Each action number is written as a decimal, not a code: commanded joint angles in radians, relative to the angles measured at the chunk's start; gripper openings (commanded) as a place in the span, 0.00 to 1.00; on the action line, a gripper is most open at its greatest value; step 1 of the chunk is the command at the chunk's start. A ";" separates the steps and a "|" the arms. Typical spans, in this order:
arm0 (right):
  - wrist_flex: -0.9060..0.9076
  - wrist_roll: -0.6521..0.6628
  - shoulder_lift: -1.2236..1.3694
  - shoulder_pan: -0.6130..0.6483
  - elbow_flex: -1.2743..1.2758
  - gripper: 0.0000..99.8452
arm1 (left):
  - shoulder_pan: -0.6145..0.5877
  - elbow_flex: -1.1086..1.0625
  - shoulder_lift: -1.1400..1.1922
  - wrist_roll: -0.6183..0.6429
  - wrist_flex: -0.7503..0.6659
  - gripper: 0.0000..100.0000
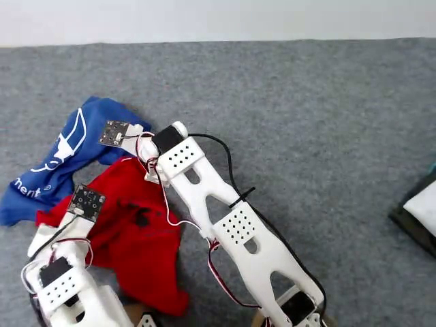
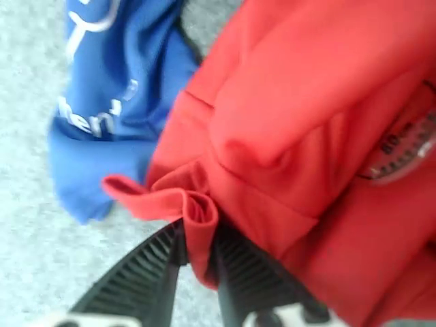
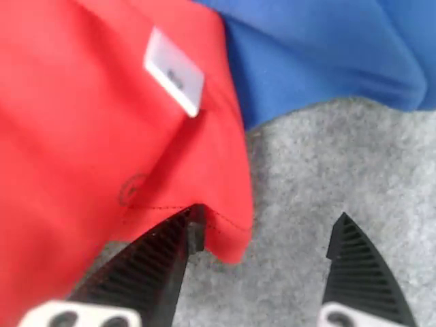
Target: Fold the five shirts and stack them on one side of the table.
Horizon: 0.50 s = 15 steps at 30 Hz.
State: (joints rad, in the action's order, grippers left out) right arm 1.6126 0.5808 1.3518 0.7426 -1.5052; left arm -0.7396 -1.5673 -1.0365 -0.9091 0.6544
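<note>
— Grey covering (image 1: 327,136) is seen over the whole table, from just below the top of the high view down to its bottom edge.

— What is found on it, the largest first?

— Two white arms are seen. The right arm (image 1: 231,218) is extended from the bottom right toward the upper left of the frame. The left arm (image 1: 65,286) is set in the lower left corner.

— Where are the shirts placed?

— The red shirt (image 1: 129,231) is spread, crumpled, at the lower left, between the two arms. The blue shirt (image 1: 68,153), marked with white lettering, is laid crumpled at the left of the frame, above the red one, and their edges are touching.

— How are the fingers held?

— The left gripper (image 2: 197,238) is clamped tight on a bunched fold of the red shirt. The fingers of the right gripper (image 3: 266,228) are held wide apart. One fingertip is set against the red hem and the other is held over bare grey covering, with the blue cloth just beyond.

— Is anything smaller noted?

— A dark object (image 1: 412,218) is cut off by the right edge of the high view, well apart from both shirts. A white label (image 3: 174,80) is seen on the red shirt near the right gripper.
</note>
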 commanded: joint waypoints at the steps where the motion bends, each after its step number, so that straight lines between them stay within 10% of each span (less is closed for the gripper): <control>1: -0.024 0.009 -0.002 0.004 -0.046 0.30 | 0.000 -0.010 -0.005 0.008 -0.021 0.00; 10: -0.019 0.049 -0.002 0.001 -0.054 0.00 | 0.000 -0.019 -0.005 0.008 -0.021 0.00; 15: 0.067 0.115 -0.038 -0.022 -0.144 0.01 | -0.002 -0.016 -0.005 0.008 -0.021 0.00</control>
State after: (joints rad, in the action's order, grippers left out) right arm 1.6418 0.6728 1.3594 0.7426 -1.5620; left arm -0.7411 -1.5934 -1.0365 -0.9091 0.6513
